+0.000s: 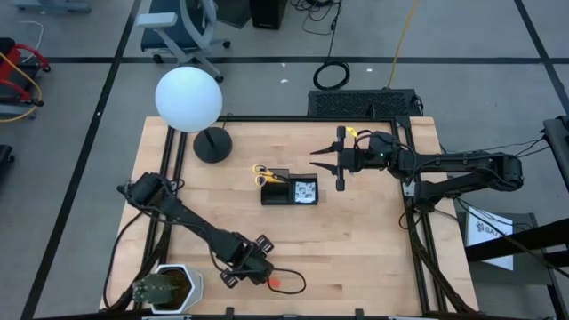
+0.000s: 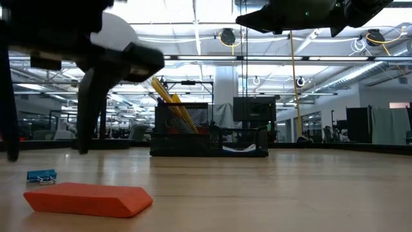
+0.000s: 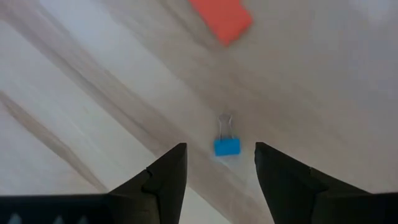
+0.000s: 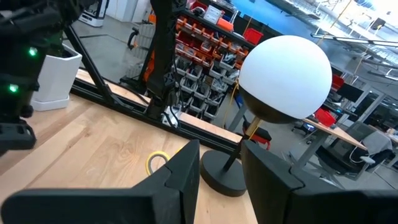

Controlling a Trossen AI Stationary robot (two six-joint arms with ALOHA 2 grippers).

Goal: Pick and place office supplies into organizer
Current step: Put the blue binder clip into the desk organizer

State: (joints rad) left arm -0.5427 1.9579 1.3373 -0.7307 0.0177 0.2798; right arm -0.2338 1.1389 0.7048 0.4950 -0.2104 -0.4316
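We hover our left gripper (image 3: 217, 171), jaws apart, over the blue clip (image 3: 227, 146) at lower left; next we descend and close. The right gripper (image 1: 327, 160) waits with jaws apart, upper right.

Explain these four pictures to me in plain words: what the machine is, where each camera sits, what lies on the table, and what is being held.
This is a robot with two dark arms at a wooden table. One camera looks straight down, one sits at table height, and one rides on each wrist.

The left gripper hangs open near the table's front edge, over a small blue binder clip, with a red eraser beside it. The right gripper hovers open beside the black organizer, which already holds the yellow-handled scissors. A lamp with a white globe stands at the back.

Neither gripper holds anything.
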